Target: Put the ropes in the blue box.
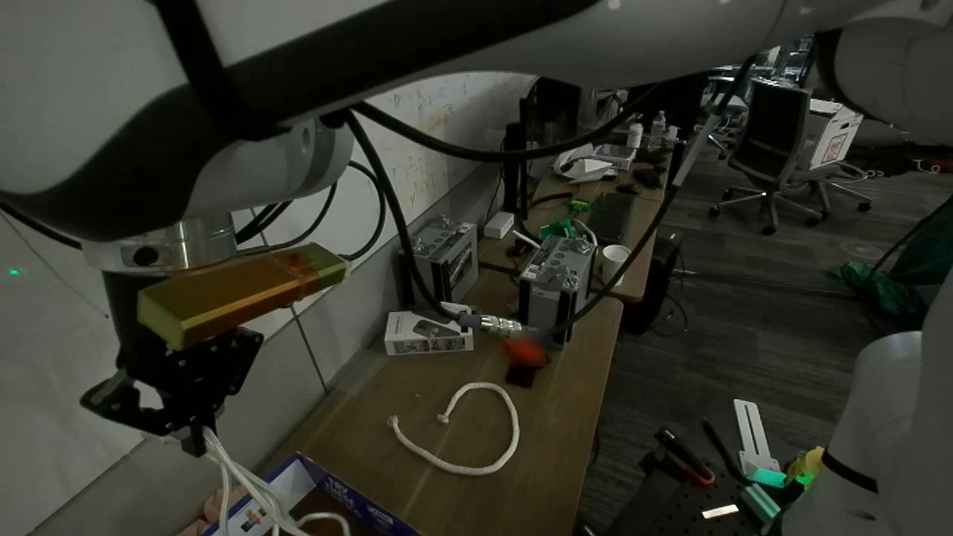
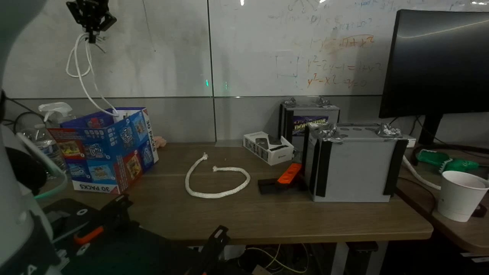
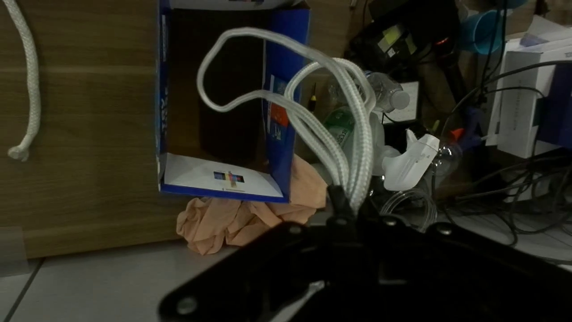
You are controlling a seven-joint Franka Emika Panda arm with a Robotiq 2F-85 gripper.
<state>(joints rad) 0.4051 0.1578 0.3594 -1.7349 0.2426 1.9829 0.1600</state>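
Note:
My gripper [image 1: 195,441] is shut on a white rope [image 3: 364,138], held high above the table; it also shows in an exterior view [image 2: 91,37]. The rope hangs in loose loops, and part of it lies over the opening of the blue box [image 3: 282,172] in the wrist view. In an exterior view the rope's lowest bend [image 2: 103,107] reaches the rim of the box [image 2: 97,133]. The box is open-topped, with red and blue printed sides. Another white rope [image 1: 516,432] lies curled on the table beside the box, seen in all views [image 2: 217,195] [image 3: 33,80].
A peach cloth [image 3: 214,223] lies against the box. A white spray bottle [image 3: 411,163] and a clear bottle [image 3: 389,91] stand beside it. A white carton [image 2: 267,148], an orange-red object [image 2: 289,173] and grey batteries [image 2: 355,164] are further along the table. A whiteboard wall [image 2: 172,49] stands behind.

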